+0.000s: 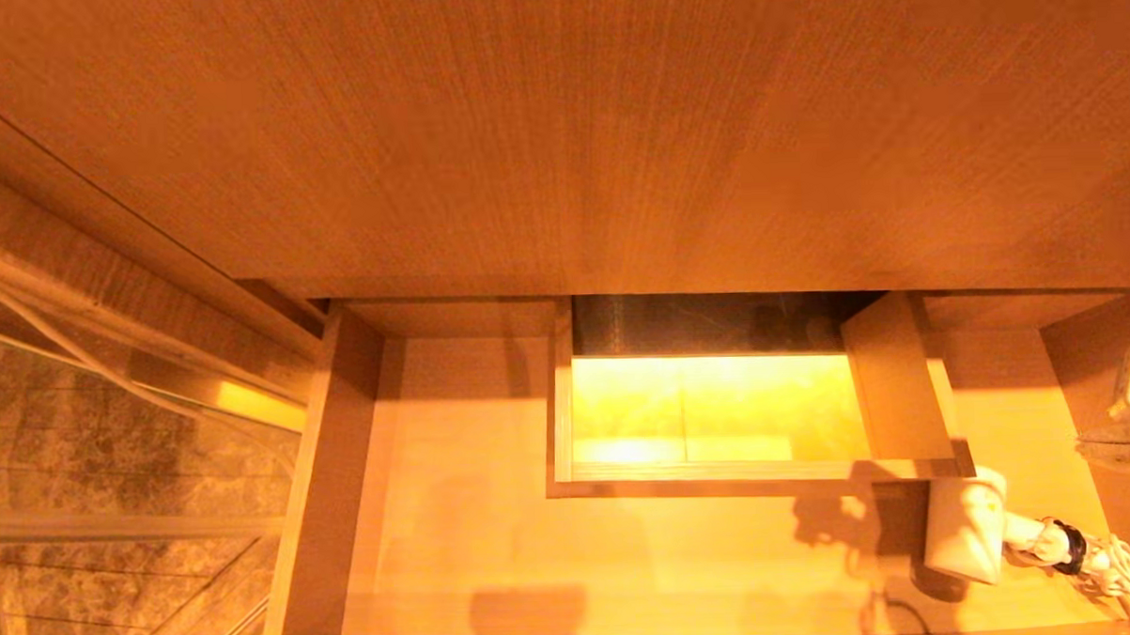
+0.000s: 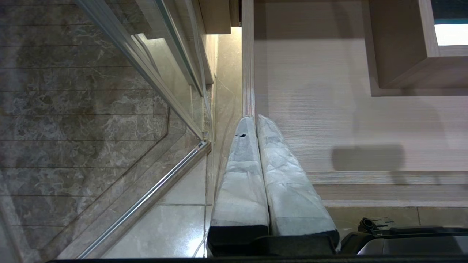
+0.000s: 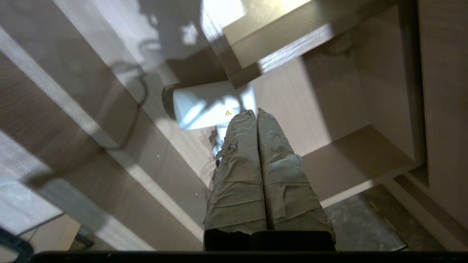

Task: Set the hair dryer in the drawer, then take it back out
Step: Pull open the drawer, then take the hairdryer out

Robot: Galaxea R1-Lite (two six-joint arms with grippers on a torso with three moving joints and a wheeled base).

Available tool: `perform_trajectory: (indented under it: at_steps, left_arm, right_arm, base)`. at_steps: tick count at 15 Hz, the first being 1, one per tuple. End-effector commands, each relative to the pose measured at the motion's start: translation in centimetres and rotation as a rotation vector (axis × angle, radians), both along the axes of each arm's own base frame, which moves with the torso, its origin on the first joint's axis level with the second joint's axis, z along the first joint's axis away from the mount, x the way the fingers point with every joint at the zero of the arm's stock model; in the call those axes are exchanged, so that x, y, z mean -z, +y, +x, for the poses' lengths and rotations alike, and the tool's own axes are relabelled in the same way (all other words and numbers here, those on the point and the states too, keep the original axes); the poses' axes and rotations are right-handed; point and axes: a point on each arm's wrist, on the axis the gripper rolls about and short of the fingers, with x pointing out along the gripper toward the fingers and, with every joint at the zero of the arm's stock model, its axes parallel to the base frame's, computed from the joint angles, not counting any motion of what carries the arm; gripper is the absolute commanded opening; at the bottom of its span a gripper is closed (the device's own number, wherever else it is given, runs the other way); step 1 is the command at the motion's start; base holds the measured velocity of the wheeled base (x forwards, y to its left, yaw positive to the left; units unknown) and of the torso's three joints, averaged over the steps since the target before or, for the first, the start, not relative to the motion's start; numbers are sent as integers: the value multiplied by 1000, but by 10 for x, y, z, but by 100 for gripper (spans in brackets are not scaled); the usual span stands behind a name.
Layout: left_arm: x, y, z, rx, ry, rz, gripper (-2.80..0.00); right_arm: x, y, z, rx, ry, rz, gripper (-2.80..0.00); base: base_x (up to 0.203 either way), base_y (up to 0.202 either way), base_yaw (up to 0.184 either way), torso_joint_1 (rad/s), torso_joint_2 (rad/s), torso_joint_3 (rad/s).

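Now the hair dryer lies inside the open drawer, at its right end beside the boxed cutout, with its cord bunched further right. Our right tool hangs just over it with fingers pressed together on nothing, while the left tool — also pressed together — idles by the drawer's left wall. We judge the dryer a light, stiff, smooth plastic shell that could slip — so we would pinch the narrower handle where the cord begins.

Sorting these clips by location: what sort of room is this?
Probably a bathroom or hotel vanity: a white hair dryer lying in an open wooden drawer, a glass partition, and a marble-patterned wall.
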Motion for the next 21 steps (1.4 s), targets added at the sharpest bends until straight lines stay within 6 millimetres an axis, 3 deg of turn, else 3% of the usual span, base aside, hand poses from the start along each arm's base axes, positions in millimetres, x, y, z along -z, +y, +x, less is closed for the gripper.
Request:
perform_trajectory:
  at_steps: [1,4,10,13,16,21]
  left_arm:
    - [0,0,0,0,1,0,-280]
    - [0,0,0,0,1,0,-280]
    - [0,0,0,0,1,0,-280]
    - [0,0,0,0,1,0,-280]
    - [0,0,0,0,1,0,-280]
    - [0,0,0,0,1,0,-280]
  right_arm:
    - [-1,-2,-9,15,15,-5,-280]
    - [10,-14,-11,120,114,3,-280]
    - [39,-40,20,358,318,86,-280]
    - [46,-57,17,493,360,75,-280]
    - [59,-68,0,615,398,78,-280]
    - [71,-72,-2,642,370,77,-280]
  base:
    - [0,0,0,0,0,0]
    - [0,0,0,0,0,0]
    - [0,0,0,0,0,0]
    - [0,0,0,0,0,0]
    - [0,0,0,0,0,0]
    - [0,0,0,0,0,0]
